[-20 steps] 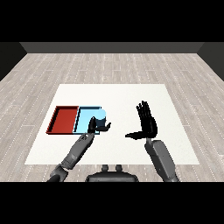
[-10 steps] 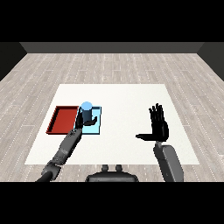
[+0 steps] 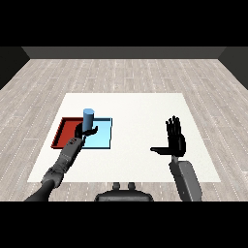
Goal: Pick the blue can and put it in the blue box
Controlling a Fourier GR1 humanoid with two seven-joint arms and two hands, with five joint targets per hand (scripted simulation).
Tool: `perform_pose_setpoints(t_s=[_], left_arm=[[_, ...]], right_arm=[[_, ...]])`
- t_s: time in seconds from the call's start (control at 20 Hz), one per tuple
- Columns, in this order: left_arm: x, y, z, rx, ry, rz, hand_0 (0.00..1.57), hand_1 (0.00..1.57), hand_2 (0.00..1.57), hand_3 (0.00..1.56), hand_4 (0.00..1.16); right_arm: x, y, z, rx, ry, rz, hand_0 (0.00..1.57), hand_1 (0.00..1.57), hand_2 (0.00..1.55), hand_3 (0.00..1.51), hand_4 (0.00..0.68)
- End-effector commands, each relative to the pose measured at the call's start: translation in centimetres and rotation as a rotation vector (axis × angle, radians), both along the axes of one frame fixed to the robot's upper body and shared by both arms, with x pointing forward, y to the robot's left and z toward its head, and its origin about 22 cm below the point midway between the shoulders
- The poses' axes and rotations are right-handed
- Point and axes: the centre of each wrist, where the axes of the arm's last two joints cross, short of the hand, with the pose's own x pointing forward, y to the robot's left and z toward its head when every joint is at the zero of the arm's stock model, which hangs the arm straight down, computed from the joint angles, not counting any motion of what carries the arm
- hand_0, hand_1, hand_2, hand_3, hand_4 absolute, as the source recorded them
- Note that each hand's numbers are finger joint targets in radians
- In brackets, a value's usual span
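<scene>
A white table (image 3: 140, 104) of plain, matte finish stands on a floor of pale grey wood-grain planks (image 3: 126, 72), with a dark wall band along the far edge of the room. Two shallow rectangular trays lie side by side and touching at the table's left portion: the red tray (image 3: 60, 138) on the outside, the light blue tray (image 3: 102, 138) on the inside. The left hand (image 3: 85, 131), black, on a grey jointed forearm reaching in from the lower left corner, sits over the seam between the two trays with fingers and thumb curled round the lower part of the blue can (image 3: 88, 117). The can is a smooth upright cylinder, positioned at the blue tray's left rear edge; whether its base touches the tray cannot be determined. The right hand (image 3: 175, 140) is raised above bare table at the right, well apart from the trays, fingers straight and pointing upward, thumb extended sideways toward the left, holding nothing.
</scene>
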Motion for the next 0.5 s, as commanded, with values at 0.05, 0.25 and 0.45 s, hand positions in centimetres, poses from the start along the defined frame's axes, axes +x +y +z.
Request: perform_pose_setpoints(t_s=[0.05, 0.25, 0.45], left_arm=[[0.0, 0.0, -1.2, 0.072, 0.152, 0.063, 1.57, 1.57, 1.54, 1.41, 0.97], [0.4, -3.5, -1.8, 0.128, 0.246, 0.046, 1.57, 1.57, 1.47, 1.19, 0.94], [-1.0, -2.6, -3.3, 0.124, 0.321, 0.001, 1.48, 1.48, 1.41, 0.88, 0.87]], right_arm=[[1.2, -2.5, -0.6, 0.03, 0.016, -0.016, 0.0, 0.0, 0.0, 0.0, 0.0], [2.5, -1.5, -1.9, 0.01, 0.031, -0.028, 0.0, 0.0, 0.0, 0.0, 0.0], [3.3, -1.0, -1.7, 0.036, 0.039, -0.024, 0.0, 0.0, 0.0, 0.0, 0.0]])
